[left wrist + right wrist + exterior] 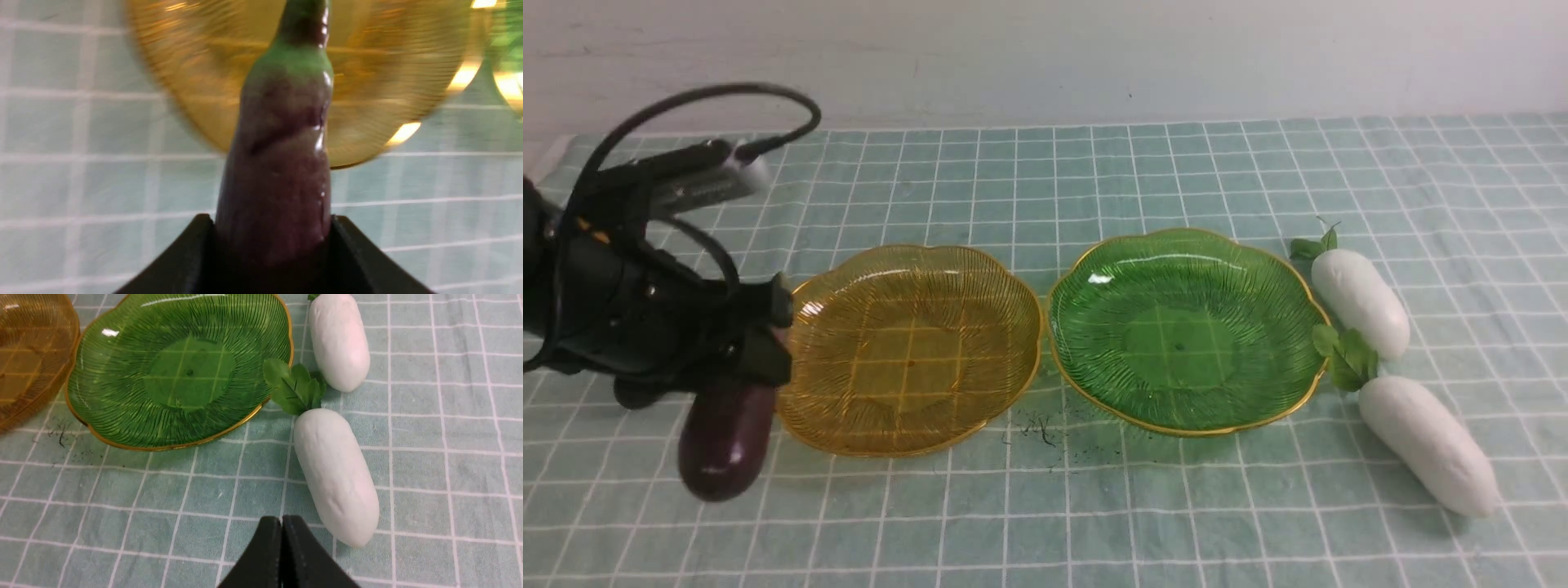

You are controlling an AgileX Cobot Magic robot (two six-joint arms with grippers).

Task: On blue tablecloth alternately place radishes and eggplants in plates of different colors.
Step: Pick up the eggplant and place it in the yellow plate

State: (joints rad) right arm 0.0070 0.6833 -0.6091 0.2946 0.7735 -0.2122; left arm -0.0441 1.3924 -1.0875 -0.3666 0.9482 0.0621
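In the front view the left jaws are clamped on an eggplant that hangs just outside the left rim of the amber plate. The green plate lies just beside it, and both radishes lie by its right rim, with free blue tablecloth in front. The left wrist view shows the eggplant squeezed between the jaws, its stem end over the amber plate. In the right wrist view the right jaws are pressed together above bare cloth, near the closer radish.
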